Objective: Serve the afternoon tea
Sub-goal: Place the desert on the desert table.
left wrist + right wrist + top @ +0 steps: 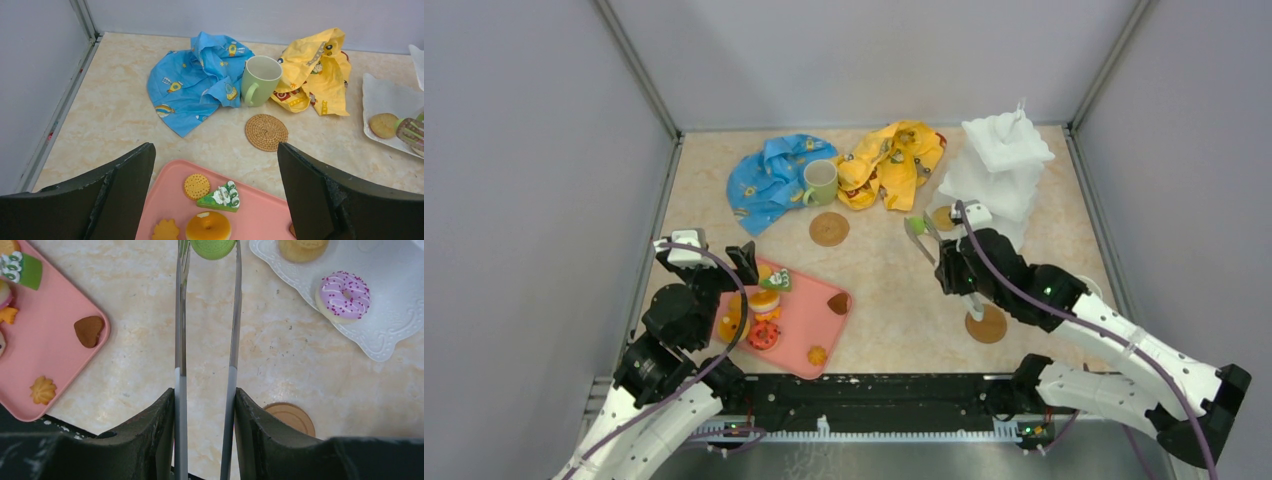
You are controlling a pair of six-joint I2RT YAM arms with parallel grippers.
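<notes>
Pastry in tongs, top beyond frame

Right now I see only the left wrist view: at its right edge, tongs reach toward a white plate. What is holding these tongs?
Observer: The right gripper is shut on the tongs.
Operator: Is anything on that plate besides the brown cookie?
Observer: Yes, a sprinkled donut lies there too.
Operator: Is there a second coaster?
Observer: Yes, one coaster lies beside the right arm, on the near side.
</notes>
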